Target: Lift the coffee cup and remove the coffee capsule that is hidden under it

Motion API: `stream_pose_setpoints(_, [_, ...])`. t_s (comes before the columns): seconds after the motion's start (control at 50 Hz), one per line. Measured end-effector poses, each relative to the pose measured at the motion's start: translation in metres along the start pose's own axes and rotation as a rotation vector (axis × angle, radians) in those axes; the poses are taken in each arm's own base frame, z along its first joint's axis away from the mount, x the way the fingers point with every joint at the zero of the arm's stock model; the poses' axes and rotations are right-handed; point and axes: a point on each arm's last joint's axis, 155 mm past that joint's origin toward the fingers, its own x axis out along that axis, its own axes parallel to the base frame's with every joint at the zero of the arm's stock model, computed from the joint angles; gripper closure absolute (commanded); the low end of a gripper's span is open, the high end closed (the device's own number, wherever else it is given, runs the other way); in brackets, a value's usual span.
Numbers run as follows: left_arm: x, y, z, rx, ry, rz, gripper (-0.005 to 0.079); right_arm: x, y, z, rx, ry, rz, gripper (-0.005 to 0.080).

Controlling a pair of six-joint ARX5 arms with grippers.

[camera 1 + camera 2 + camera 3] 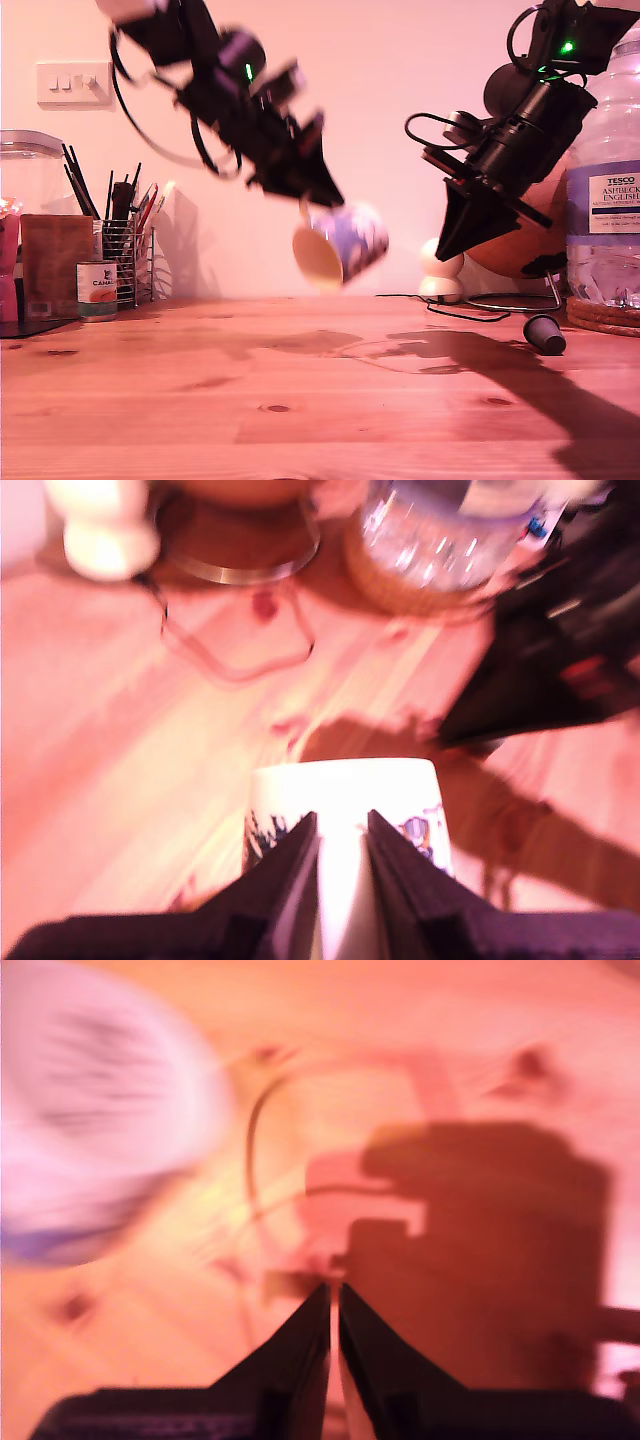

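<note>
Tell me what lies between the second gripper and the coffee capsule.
In the exterior view, the globe's metal stand and a black cable lie between my second gripper and the coffee capsule.

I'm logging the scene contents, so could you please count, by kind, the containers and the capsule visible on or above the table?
Coffee cups: 1, the coffee cup held in the air by my first gripper
Coffee capsules: 1, the coffee capsule on the wooden table
Tin cans: 1, the tin can
Water bottles: 1, the water bottle
Total: 4
</note>
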Motion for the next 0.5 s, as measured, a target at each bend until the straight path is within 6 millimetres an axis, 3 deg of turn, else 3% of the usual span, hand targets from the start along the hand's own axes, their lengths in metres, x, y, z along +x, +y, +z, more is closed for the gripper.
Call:
stream_pose_setpoints(0.2, [0.017, 0.008, -0.016, -0.016, 0.024, -0.003, 0.0762, 0.01, 0.027, -0.011, -0.05, 0.048, 0.034, 0.0765])
stream_pose_setpoints(0.5, [0.018, 0.014, -0.007, 0.009, -0.009, 0.021, 0.0762, 0.023, 0.064, -0.025, -0.104, 0.102, 0.08, 0.0765])
